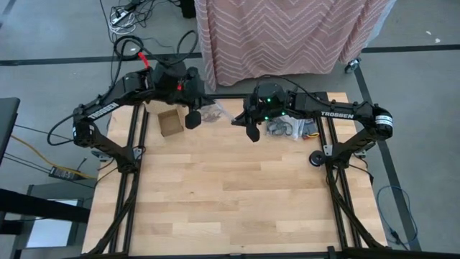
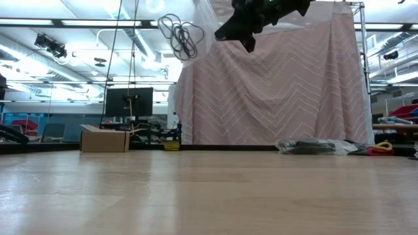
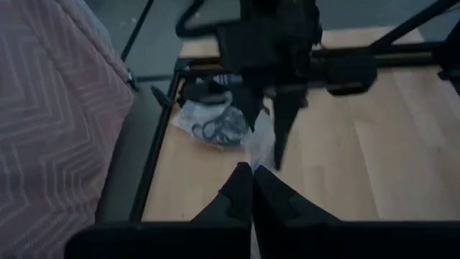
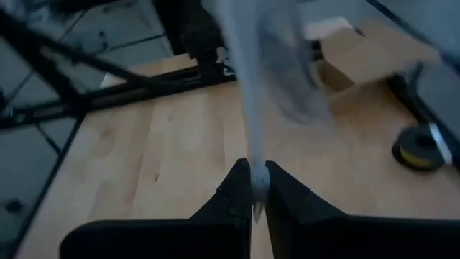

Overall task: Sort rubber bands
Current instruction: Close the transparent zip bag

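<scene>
A clear plastic bag point(image 1: 215, 112) is held in the air between both grippers, above the table's far edge. My left gripper point(image 1: 192, 117) is shut on one end and my right gripper point(image 1: 251, 130) on the other. In the right wrist view the bag point(image 4: 251, 101) runs away from the fingers as a blurred pale strip. A second clear bag holding black rubber bands point(image 3: 219, 128) lies flat on the table's far right part point(image 1: 282, 129), also in the low view point(image 2: 313, 145). Loose rubber bands do not show. My left gripper point(image 3: 251, 175) pinches a thin edge of the clear bag point(image 3: 263, 147) between its two shut fingers. The bag is lifted clear of the table. My right gripper point(image 4: 257, 188) pinches a gathered end of the clear bag point(image 4: 256, 155) between its two fingers. The bag stretches away from the fingertips in a narrow, drawn-out strip, clear of the table.
A small open cardboard box point(image 1: 170, 122) stands on the far left part of the table point(image 2: 104, 139). A yellow and black roll point(image 4: 417, 148) lies near the right edge point(image 1: 316, 159). The near wooden table point(image 1: 230, 208) is bare. A pink patterned cloth point(image 2: 274, 91) hangs behind the far edge.
</scene>
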Controlling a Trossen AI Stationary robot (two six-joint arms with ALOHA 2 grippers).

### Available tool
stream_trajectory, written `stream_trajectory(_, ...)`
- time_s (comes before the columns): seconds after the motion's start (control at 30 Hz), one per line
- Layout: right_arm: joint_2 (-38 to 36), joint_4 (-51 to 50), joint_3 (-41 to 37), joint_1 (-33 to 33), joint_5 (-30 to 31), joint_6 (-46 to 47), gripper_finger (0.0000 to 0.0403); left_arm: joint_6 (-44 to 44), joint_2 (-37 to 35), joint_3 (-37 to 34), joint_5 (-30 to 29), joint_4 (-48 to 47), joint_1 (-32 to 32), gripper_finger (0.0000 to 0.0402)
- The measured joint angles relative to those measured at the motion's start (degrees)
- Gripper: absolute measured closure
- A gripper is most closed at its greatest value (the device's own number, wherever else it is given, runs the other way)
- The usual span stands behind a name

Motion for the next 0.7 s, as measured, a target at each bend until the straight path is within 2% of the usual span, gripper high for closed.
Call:
stream_trajectory(0.13, 0.5, -2.3, -0.4, -2.2, 1.4, 5.0, 0.0396, -1.3, -0.2, -1.9, -1.1, -1.8, 0.1, 0.0356)
stream_trajectory(0.23, 0.0, -3.3, -0.9, -3.5, -0.3, 7.1, 0.0396, -1.8, 0.0, -3.2, -2.5, -3.0, 0.1, 0.0326)
stream_trajectory(0.4, -0.6, -4.3, -5.7, -4.3, -0.6, 11.1, 0.0396, -2.8, -0.1, -3.3, -2.9, -3.5, 0.0, 0.0286)
stream_trajectory(0.53, -3.6, -1.3, -11.8, -5.3, -0.3, 15.7, 0.0396, -3.0, 0.1, -3.3, -3.6, -3.7, 0.0, 0.0280)
stream_trajectory(0.7, -10.6, -0.8, -20.9, -7.8, 3.6, 22.8, 0.0396, -3.0, 0.1, -3.3, -3.4, -3.9, 0.0, 0.0280)
